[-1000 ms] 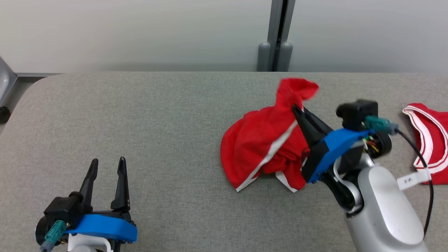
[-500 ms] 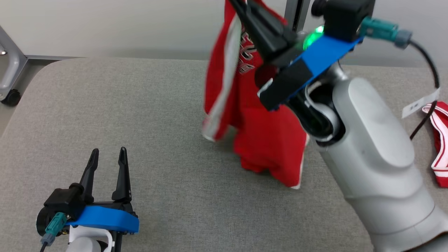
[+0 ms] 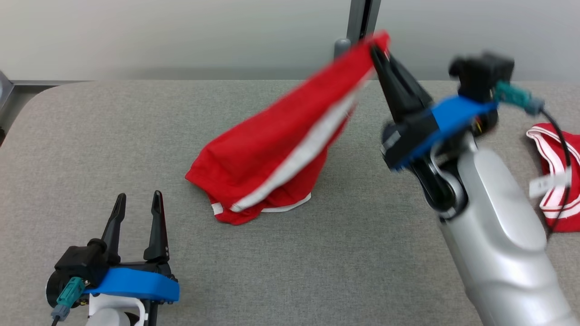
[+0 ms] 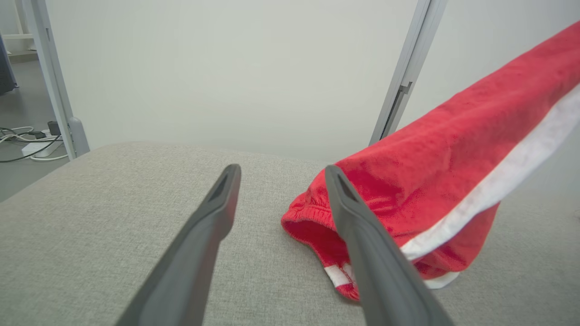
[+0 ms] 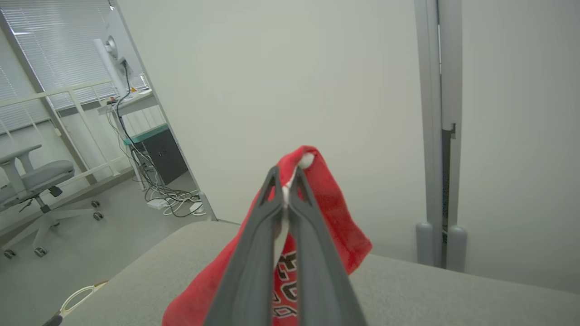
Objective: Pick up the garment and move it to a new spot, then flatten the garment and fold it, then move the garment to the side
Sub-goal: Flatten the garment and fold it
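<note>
Our right hand (image 3: 375,49) clamped tight on one corner of the red garment (image 3: 272,149), held high at far right, cloth slanting down to the grey worktop (image 3: 317,262) at centre, our left hand (image 3: 139,197) spread wide, empty, near left.

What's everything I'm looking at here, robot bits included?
garment: 1, red with white stripe, one end raised, other end on the table
second garment: 1, red and white, table's right edge
table: 1, grey, under both
post: 1, grey, behind the table
chair: 1, grey, on the floor beyond the table
cables: several, light and dark, on that floor
left gripper: 1, dark, open, lower left
right gripper: 1, dark, shut on the garment's raised end
</note>
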Available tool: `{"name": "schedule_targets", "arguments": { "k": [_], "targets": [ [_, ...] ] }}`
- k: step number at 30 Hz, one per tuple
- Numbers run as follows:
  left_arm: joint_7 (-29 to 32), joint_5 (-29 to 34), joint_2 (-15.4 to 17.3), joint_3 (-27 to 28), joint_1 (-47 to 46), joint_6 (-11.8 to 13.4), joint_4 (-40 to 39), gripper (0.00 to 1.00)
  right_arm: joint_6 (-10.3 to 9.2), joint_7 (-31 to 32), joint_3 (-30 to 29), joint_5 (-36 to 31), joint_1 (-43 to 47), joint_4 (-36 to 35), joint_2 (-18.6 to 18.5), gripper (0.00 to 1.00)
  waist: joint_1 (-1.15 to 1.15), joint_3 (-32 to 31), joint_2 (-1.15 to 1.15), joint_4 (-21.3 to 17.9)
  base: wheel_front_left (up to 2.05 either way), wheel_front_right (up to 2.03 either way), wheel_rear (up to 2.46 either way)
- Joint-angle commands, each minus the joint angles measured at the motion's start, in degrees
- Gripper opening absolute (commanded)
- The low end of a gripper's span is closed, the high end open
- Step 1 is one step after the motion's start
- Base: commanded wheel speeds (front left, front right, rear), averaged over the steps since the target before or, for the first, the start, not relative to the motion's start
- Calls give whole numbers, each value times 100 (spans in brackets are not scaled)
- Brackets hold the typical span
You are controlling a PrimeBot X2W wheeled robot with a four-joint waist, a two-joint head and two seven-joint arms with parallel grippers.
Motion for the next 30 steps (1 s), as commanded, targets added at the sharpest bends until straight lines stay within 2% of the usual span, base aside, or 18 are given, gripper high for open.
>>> {"name": "schedule_targets", "arguments": {
  "k": [1,3,9,13,14,15,16,23,30],
  "targets": [
    [-25,38,3,32,26,-12,-19,100,0,39,-207,-79,420,59,-129,0,0,8,0,-32,0,0,0],
    [-25,48,0,38,25,-22,-14,100,0,20,-529,-291,969,143,-227,0,0,13,0,-67,0,0,0],
    [-25,69,30,59,25,-43,-14,100,0,-73,-1499,-685,2100,262,-167,0,0,17,0,-195,0,0,0],
    [-25,91,57,40,15,-59,4,100,0,-13,-1750,-911,2434,226,-74,0,0,7,0,-264,0,0,0],
    [-25,94,62,33,12,-50,12,100,0,10,-1765,-963,2494,205,-63,21,0,1,0,-272,0,0,0],
    [-25,96,68,27,11,-57,22,100,0,28,-1787,-990,2540,177,-51,94,0,-9,0,-280,0,0,0],
    [-25,97,67,19,12,-60,28,100,0,35,-1816,-1036,2583,155,-40,100,0,-20,0,-286,0,0,0],
    [-25,102,86,-21,62,-54,62,100,0,-110,-2092,-1627,2906,-157,4,100,0,-124,0,-289,0,0,0],
    [-25,113,40,-22,159,-39,11,100,0,-593,-2339,-2215,3441,-781,37,100,0,-260,0,-290,0,0,0]
  ]
}}
